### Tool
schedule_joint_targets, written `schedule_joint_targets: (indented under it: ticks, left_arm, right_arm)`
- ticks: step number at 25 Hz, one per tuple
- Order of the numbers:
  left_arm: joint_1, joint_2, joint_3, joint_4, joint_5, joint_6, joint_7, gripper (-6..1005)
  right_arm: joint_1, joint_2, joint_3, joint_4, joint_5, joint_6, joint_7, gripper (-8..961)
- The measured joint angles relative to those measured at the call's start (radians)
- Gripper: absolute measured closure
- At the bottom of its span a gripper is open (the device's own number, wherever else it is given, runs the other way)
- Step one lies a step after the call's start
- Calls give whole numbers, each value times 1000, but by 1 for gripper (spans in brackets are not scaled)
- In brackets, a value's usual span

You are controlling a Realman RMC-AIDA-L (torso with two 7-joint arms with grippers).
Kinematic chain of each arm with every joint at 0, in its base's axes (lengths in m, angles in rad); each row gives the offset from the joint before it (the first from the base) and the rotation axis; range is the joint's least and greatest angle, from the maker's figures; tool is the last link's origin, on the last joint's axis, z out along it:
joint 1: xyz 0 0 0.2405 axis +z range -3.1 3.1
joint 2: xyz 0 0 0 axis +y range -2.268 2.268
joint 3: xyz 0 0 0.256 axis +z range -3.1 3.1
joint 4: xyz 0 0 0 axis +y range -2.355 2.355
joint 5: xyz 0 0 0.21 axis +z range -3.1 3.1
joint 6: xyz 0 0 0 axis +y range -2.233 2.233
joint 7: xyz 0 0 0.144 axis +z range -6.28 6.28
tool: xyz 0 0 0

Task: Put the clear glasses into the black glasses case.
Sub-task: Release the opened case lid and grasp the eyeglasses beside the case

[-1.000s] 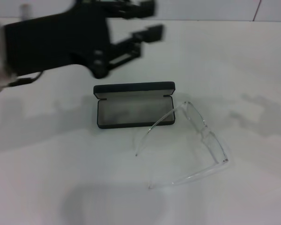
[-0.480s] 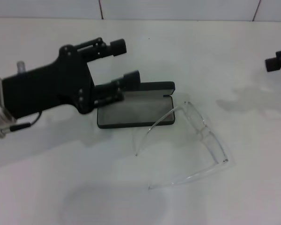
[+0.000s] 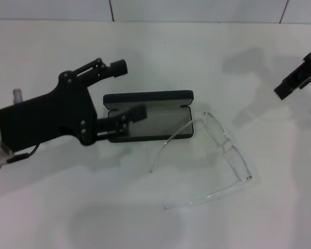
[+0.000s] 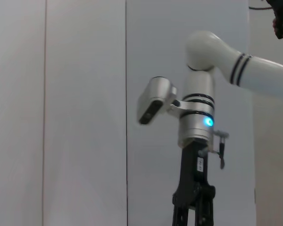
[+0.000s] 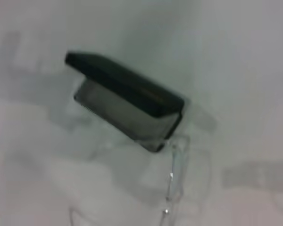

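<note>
My left gripper (image 3: 128,91) has its lower finger (image 3: 125,118) covering the black glasses case's (image 3: 160,97) near-left corner. My right gripper (image 3: 299,77) is cut off at the frame edge.

Setting: a robot test lab. Evidence: a plain white matte tabletop (image 3: 52,207) serves as the work surface, bounded by a wall of large pale grey panels with thin dark seams (image 4: 85,94). A white jointed robot arm with black bands (image 4: 198,108) stands before that wall.
</note>
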Motion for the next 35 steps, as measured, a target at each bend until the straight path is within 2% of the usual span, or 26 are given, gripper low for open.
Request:
schedule_joint_targets:
  ticks: [4,7,10,14,25,35]
  left_arm:
    - [16,1,-1,-19,3,2,28,121]
    - [16,1,-2,-35,3,7,38,124]
    - [14,1,-2,-36,3,13,39,124]
    - [12,1,-2,-39,4,13,39,124]
    - [1,-2,-2,-80,5,10,82,124]
    - [-4,-2,-2,-91,4,8,100,123]
  right_arm:
    - [63,51,-36,42,-97,19,-2,259]
    - [77,90,-68,51,-103,43,-4,259]
    - [80,110,-153,81,-106,105,11,259]
    - [81,117,-223,160,-69,187,29,260]
    - [62,119,-249,306,-1,365,49,259]
    - [45,120,-256,374,47,407,68,262]
